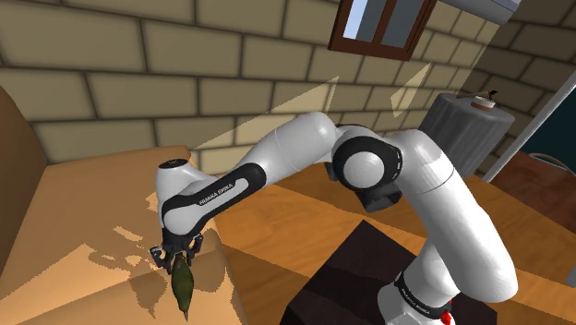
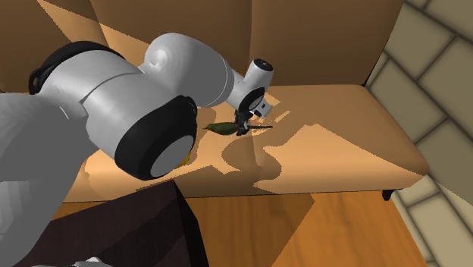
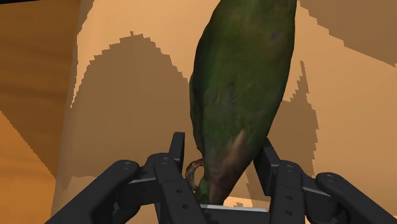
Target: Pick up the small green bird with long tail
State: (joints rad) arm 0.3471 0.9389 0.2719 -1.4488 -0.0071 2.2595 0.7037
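Black fingers [image 3: 177, 153] of the gripper [image 3: 224, 153] stood clamped on the narrow, brown-tinged end of the green bird [image 3: 245, 83]. From there its long axis ran straight away from the hand, leaning slightly to one side. Its far end was cut off at the wrist view's edge, so head and tail could not be told apart.

In the shoulder view the bird [image 1: 182, 284] hung lengthwise below the gripper [image 1: 178, 254], tapered end downward, over the tan sofa seat [image 1: 83, 194]. In the second exterior view the bird [image 2: 222, 129] stretched toward that view's left from the gripper [image 2: 244, 121], just above the seat [image 2: 341, 144]. Whether it touched the cushion could not be made out. The white arm [image 2: 114, 98] hid much of the seat behind it.
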